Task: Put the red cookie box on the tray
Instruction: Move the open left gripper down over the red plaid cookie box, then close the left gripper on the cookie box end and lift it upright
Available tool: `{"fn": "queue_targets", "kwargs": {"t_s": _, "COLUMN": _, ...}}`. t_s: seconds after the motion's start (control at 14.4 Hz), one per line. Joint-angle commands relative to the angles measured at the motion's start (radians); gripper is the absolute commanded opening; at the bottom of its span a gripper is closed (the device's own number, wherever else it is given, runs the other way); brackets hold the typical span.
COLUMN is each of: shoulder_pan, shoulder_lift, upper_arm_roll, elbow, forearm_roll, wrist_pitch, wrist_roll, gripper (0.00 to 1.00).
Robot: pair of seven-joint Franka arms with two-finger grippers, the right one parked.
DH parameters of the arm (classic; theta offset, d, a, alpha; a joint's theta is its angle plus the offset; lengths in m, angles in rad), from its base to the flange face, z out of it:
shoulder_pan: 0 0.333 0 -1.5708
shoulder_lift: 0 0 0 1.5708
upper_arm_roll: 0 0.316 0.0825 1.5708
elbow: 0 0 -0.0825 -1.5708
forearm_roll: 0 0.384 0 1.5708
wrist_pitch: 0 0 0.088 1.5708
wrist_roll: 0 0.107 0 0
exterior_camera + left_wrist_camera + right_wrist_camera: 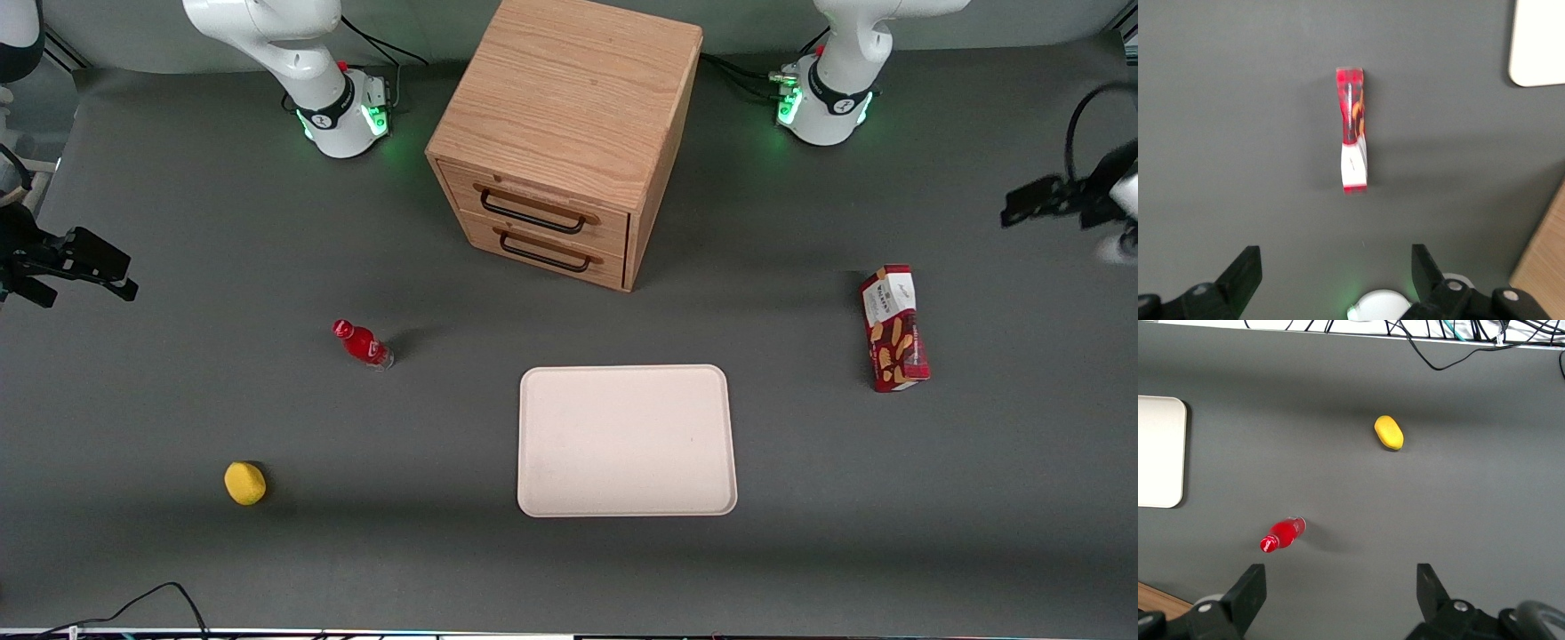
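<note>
Cookies show on the red cookie box point(894, 329), which stands on its narrow edge on the desk point(267, 569), well apart from the tray point(627, 440) toward the working arm's end. That leaves its slim sides free for a pinch. The left gripper point(1337, 273) hangs above the desk near the box, jaws spread wide and holding nothing, apparently lining up to straddle it.

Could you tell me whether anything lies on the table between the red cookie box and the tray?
Nothing: in the front view, only bare grey table separates the red cookie box from the tray. The open pincer hovers above the box.
</note>
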Motion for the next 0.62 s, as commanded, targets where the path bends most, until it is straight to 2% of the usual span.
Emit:
{"fn": "queue_targets", "kwargs": {"t_s": 0.0, "shoulder_pan": -0.015, "shoulder_lift": 0.004, "upper_arm_roll": 0.016, "elbow": -0.276, "forearm_roll": 0.0, "wrist_pitch": 0.293, "wrist_roll": 0.056, "gripper": 1.0}}
{"fn": "queue_targets", "kwargs": {"t_s": 0.14, "shoulder_pan": -0.015, "shoulder_lift": 0.064, "upper_arm_roll": 0.016, "elbow": -0.391, "forearm_roll": -0.006, "wrist_pitch": 0.511, "wrist_roll": 0.08, "gripper": 1.0}}
{"fn": "queue_targets", "kwargs": {"t_s": 0.35, "shoulder_pan": -0.015, "shoulder_lift": 0.202, "upper_arm_roll": 0.015, "elbow": -0.459, "forearm_roll": -0.006, "wrist_pitch": 0.763, "wrist_roll": 0.111, "gripper": 1.0}}
{"fn": "queue_targets", "kwargs": {"t_s": 0.42, "shoulder_pan": -0.012, "shoulder_lift": 0.239, "upper_arm_roll": 0.015, "elbow": -0.482, "forearm_roll": -0.008, "wrist_pitch": 0.837, "wrist_roll": 0.131, "gripper": 0.87}}
{"fn": "queue_targets", "kwargs": {"t_s": 0.49, "shoulder_pan": -0.012, "shoulder_lift": 0.26, "upper_arm_roll": 0.013, "elbow": -0.491, "forearm_roll": -0.011, "wrist_pitch": 0.88, "wrist_roll": 0.129, "gripper": 0.49}}
{"fn": "queue_targets", "kwargs": {"t_s": 0.56, "shoulder_pan": -0.011, "shoulder_lift": 0.267, "upper_arm_roll": 0.013, "elbow": -0.493, "forearm_roll": -0.029, "wrist_pitch": 0.882, "wrist_roll": 0.129, "gripper": 0.0}}
